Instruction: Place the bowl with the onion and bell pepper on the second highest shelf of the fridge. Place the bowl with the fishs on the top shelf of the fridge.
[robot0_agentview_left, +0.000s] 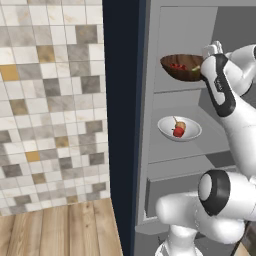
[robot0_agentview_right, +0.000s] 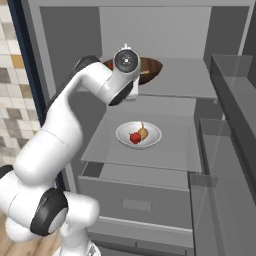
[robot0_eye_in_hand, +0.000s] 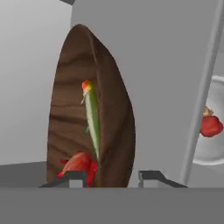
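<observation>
Fingers stand open around the wood-grained brown bowl rim; slender green fish inside.

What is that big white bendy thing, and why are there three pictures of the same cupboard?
The white thing is a robot arm. The grey cupboard is an open fridge. Two pictures come from cameras riding on the robot's base, one behind it on the left and one on the right, so you see the same fridge from two sides. The third camera sits on the robot's hand, so that picture looks tipped over.

On the top shelf is a brown wooden bowl with two little fish in it, one red and one green. On the shelf below sits a white bowl with a red bell pepper and a brown onion.

The robot's gripper, its two-finger hand, is right at the brown bowl's rim, with one finger on each side. It isn't squeezing the rim.
</observation>
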